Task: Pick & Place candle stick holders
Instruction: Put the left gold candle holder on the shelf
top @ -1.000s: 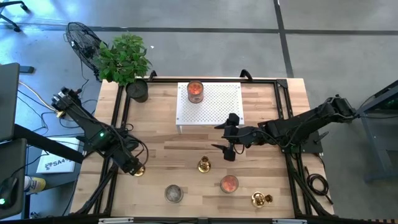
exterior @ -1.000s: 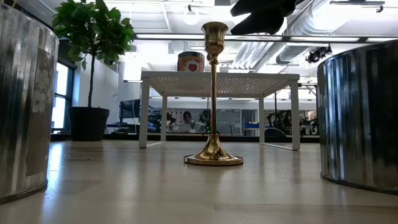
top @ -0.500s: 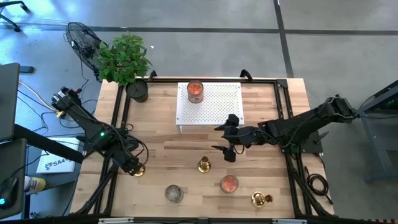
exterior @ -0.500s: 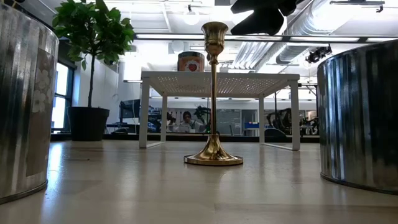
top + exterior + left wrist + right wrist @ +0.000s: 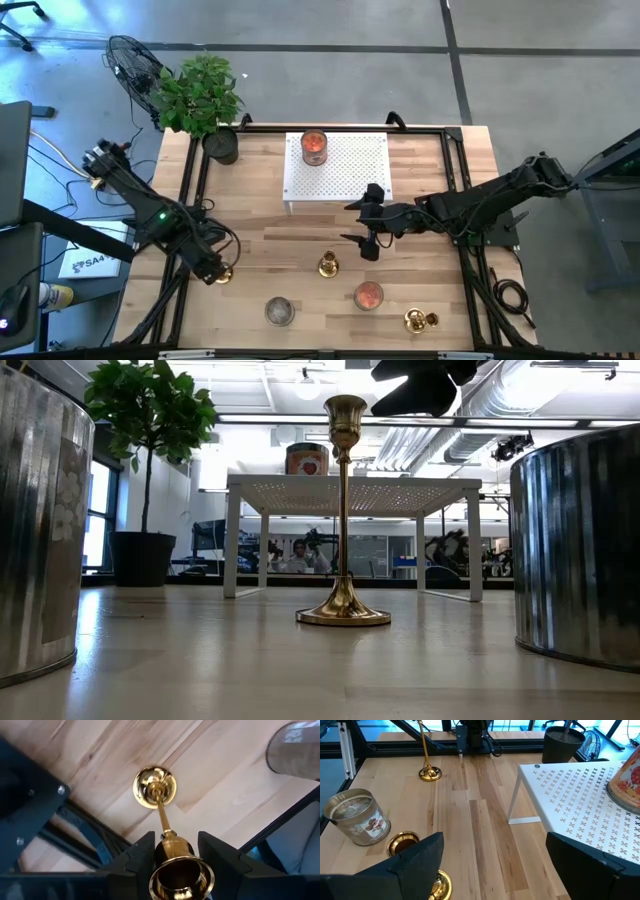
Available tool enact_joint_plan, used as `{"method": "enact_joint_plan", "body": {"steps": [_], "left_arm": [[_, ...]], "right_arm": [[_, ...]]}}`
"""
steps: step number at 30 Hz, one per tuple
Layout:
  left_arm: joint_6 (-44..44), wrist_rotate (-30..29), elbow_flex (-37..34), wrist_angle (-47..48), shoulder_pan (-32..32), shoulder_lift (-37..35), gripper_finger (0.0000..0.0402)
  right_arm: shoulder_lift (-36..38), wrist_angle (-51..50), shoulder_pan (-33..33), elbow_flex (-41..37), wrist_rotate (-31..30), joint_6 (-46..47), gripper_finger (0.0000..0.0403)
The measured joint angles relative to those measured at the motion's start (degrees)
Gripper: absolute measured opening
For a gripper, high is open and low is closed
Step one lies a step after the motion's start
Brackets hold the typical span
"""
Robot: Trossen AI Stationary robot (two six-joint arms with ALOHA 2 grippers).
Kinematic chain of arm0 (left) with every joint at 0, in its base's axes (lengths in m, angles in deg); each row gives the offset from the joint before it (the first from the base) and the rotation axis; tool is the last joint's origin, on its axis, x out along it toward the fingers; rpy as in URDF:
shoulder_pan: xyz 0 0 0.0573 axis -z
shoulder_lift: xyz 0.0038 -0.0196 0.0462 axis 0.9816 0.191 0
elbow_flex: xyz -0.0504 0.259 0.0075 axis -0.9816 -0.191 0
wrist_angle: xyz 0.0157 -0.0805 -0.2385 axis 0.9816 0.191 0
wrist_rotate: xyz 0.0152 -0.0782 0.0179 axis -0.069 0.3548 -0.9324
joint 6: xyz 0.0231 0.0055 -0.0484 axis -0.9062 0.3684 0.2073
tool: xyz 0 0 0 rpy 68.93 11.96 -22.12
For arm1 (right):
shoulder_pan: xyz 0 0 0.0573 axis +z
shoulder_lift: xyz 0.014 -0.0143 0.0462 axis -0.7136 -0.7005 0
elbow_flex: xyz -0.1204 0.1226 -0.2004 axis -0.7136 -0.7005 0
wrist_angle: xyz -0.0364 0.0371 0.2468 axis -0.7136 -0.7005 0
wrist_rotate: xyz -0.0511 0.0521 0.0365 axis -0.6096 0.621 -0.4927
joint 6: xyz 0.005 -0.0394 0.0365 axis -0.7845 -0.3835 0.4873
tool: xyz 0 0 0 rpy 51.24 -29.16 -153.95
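Observation:
A gold candlestick (image 5: 223, 273) stands at the table's near left, its round base (image 5: 154, 787) on the wood. My left gripper (image 5: 175, 862) is over it, pointing down, shut on its top. It also shows far off in the right wrist view (image 5: 428, 770). The tallest candlestick (image 5: 343, 510) stands mid-table on its flared base (image 5: 343, 616). My right gripper (image 5: 366, 243) hangs open and empty above the table, just right of it. One more candlestick sits at the near right. My left gripper pinches the candlestick's cup (image 5: 172, 851), just below its open rim, between its two fingers (image 5: 137, 862). The fingers come from above, pointing down along the stem. The candlestick stands about upright below them with its base on the table.
A white perforated stand (image 5: 345, 165) at the far middle carries a glass candle jar (image 5: 313, 145). Another candle jar (image 5: 368, 295) and a grey jar (image 5: 279, 311) stand near the front edge. A potted plant (image 5: 218, 140) stands at the far left corner. A black frame (image 5: 195, 190) borders the table.

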Motion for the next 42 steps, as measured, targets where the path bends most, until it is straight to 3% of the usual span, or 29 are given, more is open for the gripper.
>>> {"method": "enact_joint_plan", "body": {"steps": [10,19,36,42], "left_arm": [[-1.47,-0.78,-7.81,-3.19,-0.08,0.08,0.0128],[-3.91,-0.62,-8.35,-2.38,-0.16,-0.08,0.0007],[-4.87,-6.58,-2.55,1.26,-0.07,-0.15,0.0],[-4.81,-12.8,0.0,4.25,-0.07,-0.17,0.0]], "right_arm": [[-0.02,-0.04,0.0,0.0,0.4,-0.04,0.0346],[-0.02,-0.26,0.04,0.0,0.04,0.04,0.0346],[0.0,-0.2,0.06,0.0,-0.07,-0.02,0.0346],[-0.01,-0.2,0.04,0.0,-0.07,-0.03,0.0346]]}}
